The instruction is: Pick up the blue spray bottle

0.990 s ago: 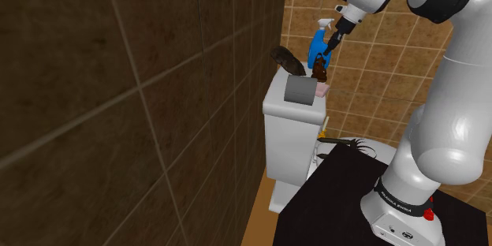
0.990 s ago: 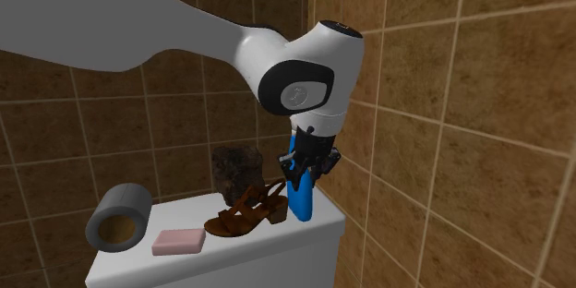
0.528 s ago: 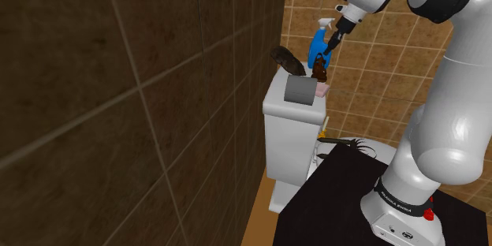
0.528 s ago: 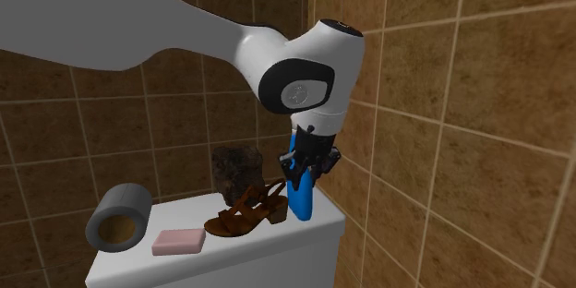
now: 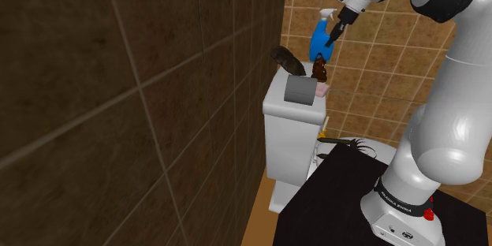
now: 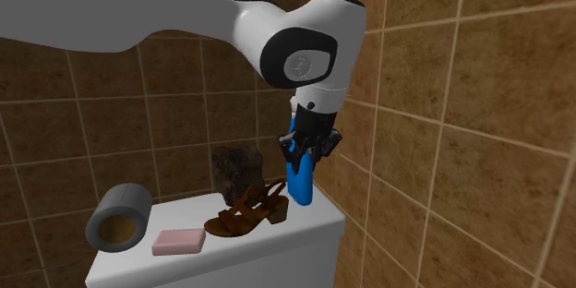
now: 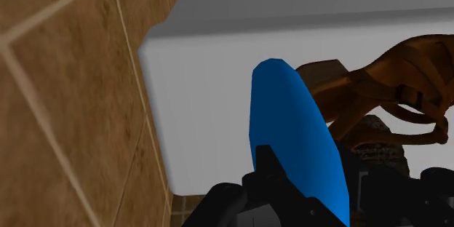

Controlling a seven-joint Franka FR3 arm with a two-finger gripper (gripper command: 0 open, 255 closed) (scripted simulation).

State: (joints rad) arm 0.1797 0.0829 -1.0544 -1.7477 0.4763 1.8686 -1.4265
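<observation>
A: Black two-finger pincer (image 6: pixel 308 144) is clamped on the upper body of the blue tapered spray bottle (image 6: pixel 298 181), one finger on each side. The bottle hangs upright under the hand, near the tiled corner, over the end of the white toilet-tank lid (image 6: pixel 277 240).

B: Is it off the lid?

A: I read it so. In the shoulder view its base sits above the brown strappy heeled sandal (image 5: pixel 318 68), with a gap down to the lid.

B: How should the lift be done?

A: Straight up, slowly, with a firm grip. The sandal stands just beside the base, and the brown tiled wall (image 6: pixel 462 102) is close on the other side. A sideways swing risks clipping either. The grip is high on a smooth taper, so a jerk could let the bottle slide.

B: What do the views add?

A: The second exterior view lays out the row on the lid: a dark rough lump (image 6: pixel 234 168) behind the sandal, a pink soap bar (image 6: pixel 178 241) and a grey hollow roll (image 6: pixel 118 219). The wrist view adds the bottle's rounded base seen end-on, with the lid edge and sandal straps beyond it. The shoulder view adds the white trigger head (image 5: pixel 326 12) above the fingers, and the tank standing tall over the floor.
</observation>
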